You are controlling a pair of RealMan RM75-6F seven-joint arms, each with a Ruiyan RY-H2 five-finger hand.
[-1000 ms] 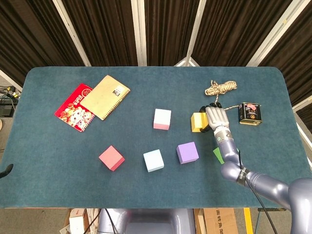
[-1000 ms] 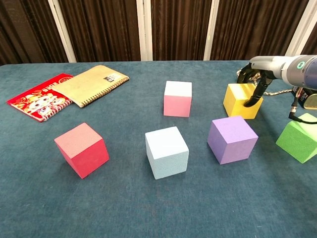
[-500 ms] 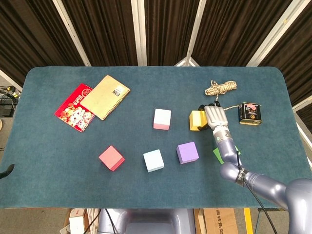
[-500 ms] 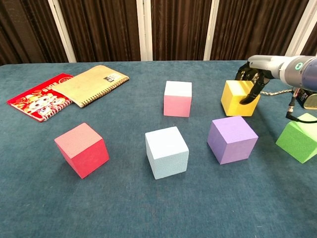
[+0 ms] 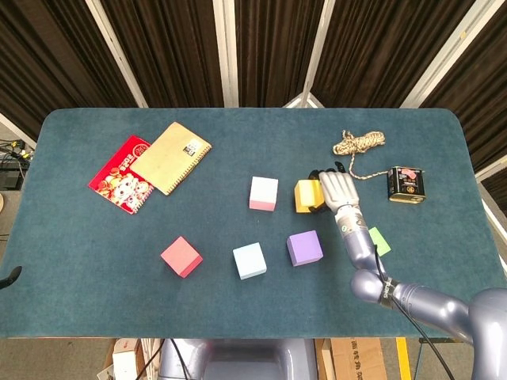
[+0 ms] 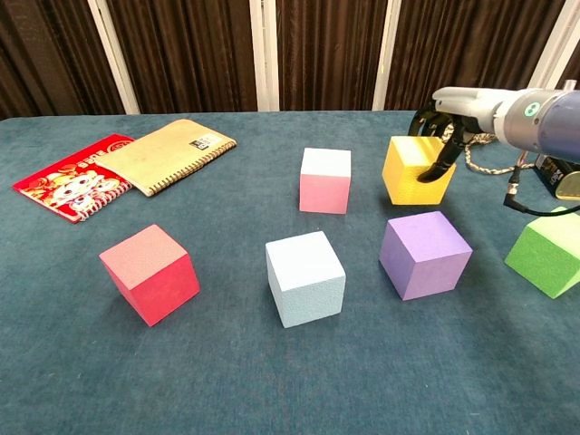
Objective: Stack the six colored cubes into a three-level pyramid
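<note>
right of the pink cube (image 5: 264,193) | yellow cube (image 5: 304,196) lifted | right hand (image 5: 336,188) grasping it from the right

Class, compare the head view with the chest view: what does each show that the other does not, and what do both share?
Only the head view shows the whole black tin, the full rope coil and every table edge. Only the chest view shows the cubes' side faces up close. Both show six cubes, both notebooks and the right hand.
</note>
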